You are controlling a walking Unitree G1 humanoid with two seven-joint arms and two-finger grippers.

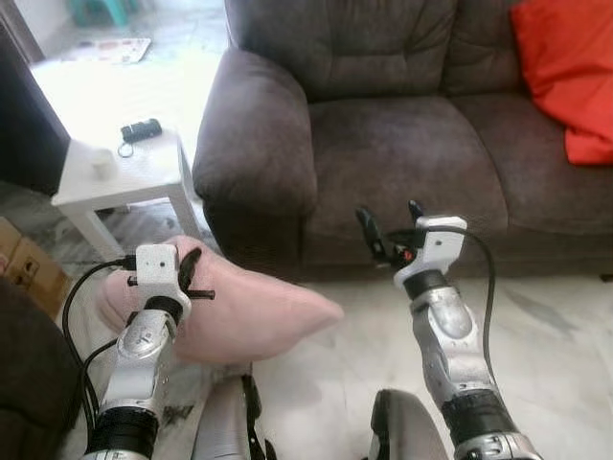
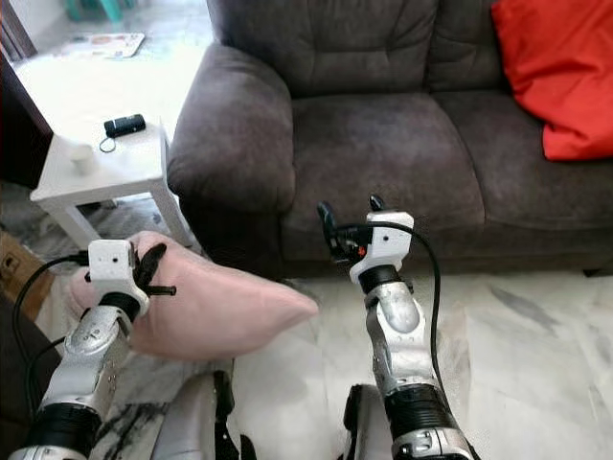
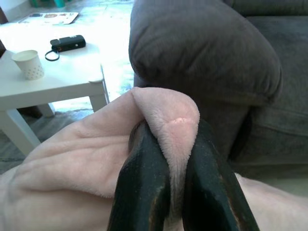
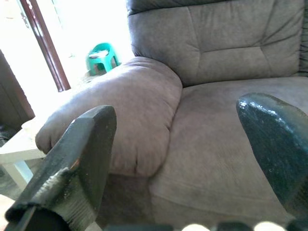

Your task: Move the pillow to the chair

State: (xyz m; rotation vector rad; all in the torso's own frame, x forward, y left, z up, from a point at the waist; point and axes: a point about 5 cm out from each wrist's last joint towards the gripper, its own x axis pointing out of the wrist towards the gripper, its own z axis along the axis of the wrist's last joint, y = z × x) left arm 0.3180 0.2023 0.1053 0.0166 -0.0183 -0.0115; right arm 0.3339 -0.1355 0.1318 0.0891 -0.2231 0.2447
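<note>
A soft pink pillow hangs low at my left, in front of the dark grey-brown sofa. My left gripper is shut on a pinched fold of the pink pillow, seen close up in the left wrist view between the two black fingers. My right gripper is held up in front of the sofa's seat edge, open, with nothing between its fingers. The right wrist view looks at the sofa's armrest and seat.
A small white side table stands left of the sofa, carrying a white cup and a black device. A red cushion lies on the sofa's right end. Pale marble floor spreads in front. A cardboard box sits far left.
</note>
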